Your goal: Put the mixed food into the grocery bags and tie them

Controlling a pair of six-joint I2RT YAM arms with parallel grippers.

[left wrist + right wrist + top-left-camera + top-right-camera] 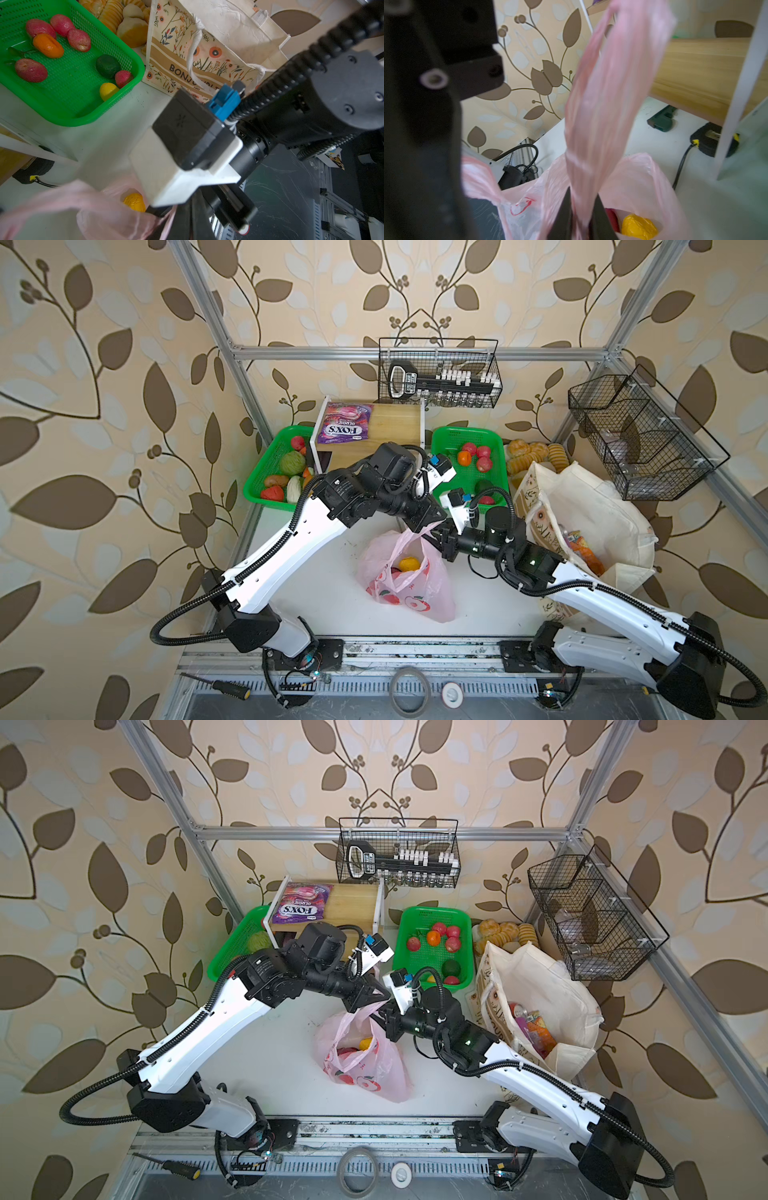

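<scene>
**Grip state.** My right hand [581,218] is pressed together on one loop handle [608,104] of the pink bag [409,589]. The strip runs taut from between the fingers, away from the bag mouth. My left hand [432,526] is also pressed together. In both top views a pink strand rises to its tip, so I judge that it pinches the bag's other handle. Its own wrist view shows the closed fingers.

**Location of load.** The pink bag stands near the middle of the bench [316,585], mouth open, with a yellow fruit [408,564] and something red inside. Raising the handles draws the thin plastic clear of the load, which a knot requires. The canvas tote [590,506] stands beside my right arm, packets showing in its mouth, not tied.

**Clearance.** Both hands meet close together above the bag's far edge, and the wrists are near contact. A green basket [465,430] sits just behind them, and the wooden shelf [395,418] is behind my left wrist. Open bench lies left of the bag and toward the near rail. I judge that crossing moves belong there.
</scene>
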